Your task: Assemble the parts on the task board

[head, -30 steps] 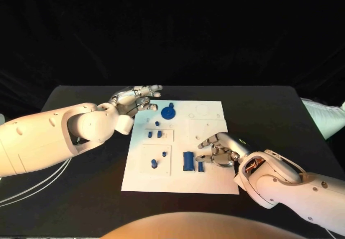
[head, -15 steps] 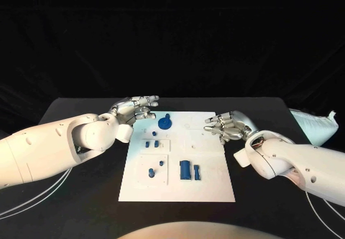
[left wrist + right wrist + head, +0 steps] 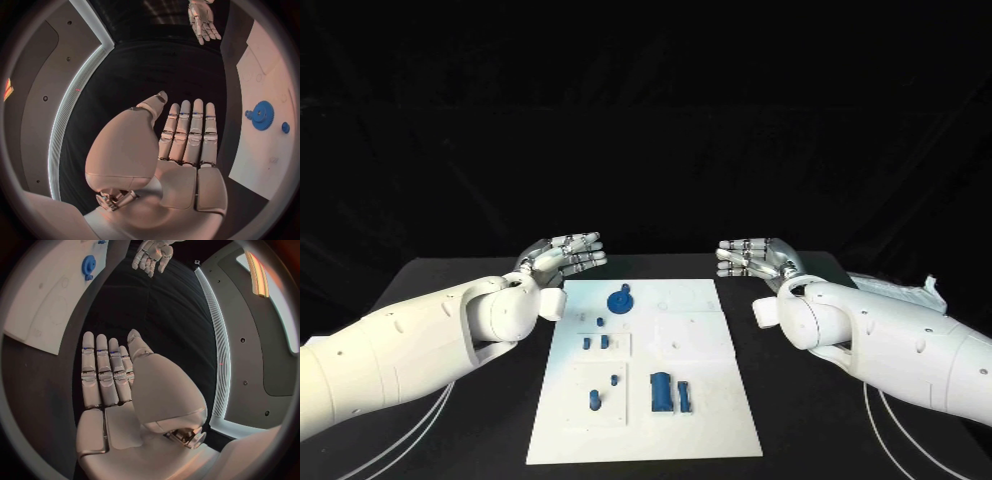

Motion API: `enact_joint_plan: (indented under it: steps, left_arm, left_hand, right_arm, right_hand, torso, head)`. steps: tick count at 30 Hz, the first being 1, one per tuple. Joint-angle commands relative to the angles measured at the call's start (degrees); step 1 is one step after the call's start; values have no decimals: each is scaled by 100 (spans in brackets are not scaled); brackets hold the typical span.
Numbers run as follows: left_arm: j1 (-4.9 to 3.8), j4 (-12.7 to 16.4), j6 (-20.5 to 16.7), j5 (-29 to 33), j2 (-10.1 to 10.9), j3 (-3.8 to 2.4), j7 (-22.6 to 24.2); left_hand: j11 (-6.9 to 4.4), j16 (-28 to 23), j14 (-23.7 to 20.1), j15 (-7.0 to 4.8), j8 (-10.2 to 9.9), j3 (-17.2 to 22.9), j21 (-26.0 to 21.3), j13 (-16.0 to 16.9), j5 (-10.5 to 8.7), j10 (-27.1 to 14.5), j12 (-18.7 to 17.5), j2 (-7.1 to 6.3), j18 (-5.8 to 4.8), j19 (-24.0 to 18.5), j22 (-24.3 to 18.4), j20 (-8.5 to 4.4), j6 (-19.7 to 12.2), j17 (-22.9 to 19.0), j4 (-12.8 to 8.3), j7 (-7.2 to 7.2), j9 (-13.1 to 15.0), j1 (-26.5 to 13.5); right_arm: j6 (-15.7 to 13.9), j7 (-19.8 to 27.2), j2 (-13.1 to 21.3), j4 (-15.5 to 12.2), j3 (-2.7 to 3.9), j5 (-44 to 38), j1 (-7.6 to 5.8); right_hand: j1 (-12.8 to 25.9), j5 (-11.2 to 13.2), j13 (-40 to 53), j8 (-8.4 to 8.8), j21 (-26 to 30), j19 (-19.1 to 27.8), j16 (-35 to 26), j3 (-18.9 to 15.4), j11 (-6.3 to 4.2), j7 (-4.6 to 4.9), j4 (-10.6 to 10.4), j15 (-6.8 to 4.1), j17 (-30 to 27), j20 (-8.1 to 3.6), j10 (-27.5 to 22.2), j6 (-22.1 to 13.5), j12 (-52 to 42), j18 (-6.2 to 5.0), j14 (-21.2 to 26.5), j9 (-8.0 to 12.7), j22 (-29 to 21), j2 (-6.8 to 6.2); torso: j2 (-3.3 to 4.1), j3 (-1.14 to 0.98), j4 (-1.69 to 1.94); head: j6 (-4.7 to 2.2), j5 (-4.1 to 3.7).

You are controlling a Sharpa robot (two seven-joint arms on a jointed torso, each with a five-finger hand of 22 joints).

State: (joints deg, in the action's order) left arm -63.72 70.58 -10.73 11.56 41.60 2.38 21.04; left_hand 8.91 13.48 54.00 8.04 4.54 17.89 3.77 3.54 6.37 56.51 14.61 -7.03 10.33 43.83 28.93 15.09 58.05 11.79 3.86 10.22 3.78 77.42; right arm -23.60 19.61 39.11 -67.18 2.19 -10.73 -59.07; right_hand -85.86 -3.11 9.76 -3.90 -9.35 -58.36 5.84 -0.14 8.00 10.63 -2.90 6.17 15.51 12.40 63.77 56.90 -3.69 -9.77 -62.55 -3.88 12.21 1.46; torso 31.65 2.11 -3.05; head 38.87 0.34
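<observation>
Black table (image 3: pixel 473 275) (white task board (image 3: pixel 697 345))

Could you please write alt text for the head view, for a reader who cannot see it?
Both robot hands, the left hand and the right hand, are raised open and empty beyond the far end of the white task board on a black table. On the board lie a blue gear near its far end and smaller blue parts nearer the robot.

One task board (image 3: pixel 711 400), two hands, and eight blue parts including one gear (image 3: pixel 620 299).
</observation>
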Motion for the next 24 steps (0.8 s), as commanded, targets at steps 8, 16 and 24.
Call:
enact_joint_plan:
  steps: [8, 16, 24]
  left_arm:
    - [47, -145, -187, 44, -164, -2, 147]
    - [106, 251, -786, -184, -74, -47, 286]
    - [240, 1154, -2153, -704, 131, -149, 601]
  left_hand:
    - [-257, -670, -1625, -229, -454, -702, -377, -354, -191, -1737, -683, 282, -310, -1395, -1191, -464, -1808, -550, -386, -301, -378, -2399]
    - [-436, -864, -2688, -389, -454, -1012, -377, -354, -637, -2841, -904, 703, -474, -2234, -1671, -759, -2937, -729, -386, -502, -378, -3917]
    - [-891, -1348, -3472, -804, -454, -1234, -377, -354, -637, -3655, -1461, 703, -594, -2854, -2025, -976, -3764, -1179, -386, -1022, -378, -5022]
  right_arm:
    - [181, 200, -136, 241, 4, 136, -9]
    - [-350, 395, 29, -358, -49, 359, -33]
    - [-1455, 799, 373, -1604, -160, 822, -82]
  right_hand:
    - [2791, 311, -976, 390, 488, 1467, -584, 14, -273, -351, 290, -617, -865, -455, -1976, -1825, 369, 293, 1622, 388, -652, -146]
    - [4424, 311, -976, 390, 935, 2699, -584, 14, -800, -547, 290, -617, -1061, -678, -3218, -2911, 369, 390, 2923, 388, -814, -146]
    - [5620, 311, -976, 390, 935, 3602, -584, 14, -800, -1063, 290, -617, -1551, -839, -4124, -3711, 369, 515, 3883, 388, -1221, -146]
  torso:
    - [-74, -13, 37]
    - [-53, -169, 247]
    - [-47, -211, 305]
  head:
    - [-121, 8]
    - [-378, -25]
    - [-449, -34]
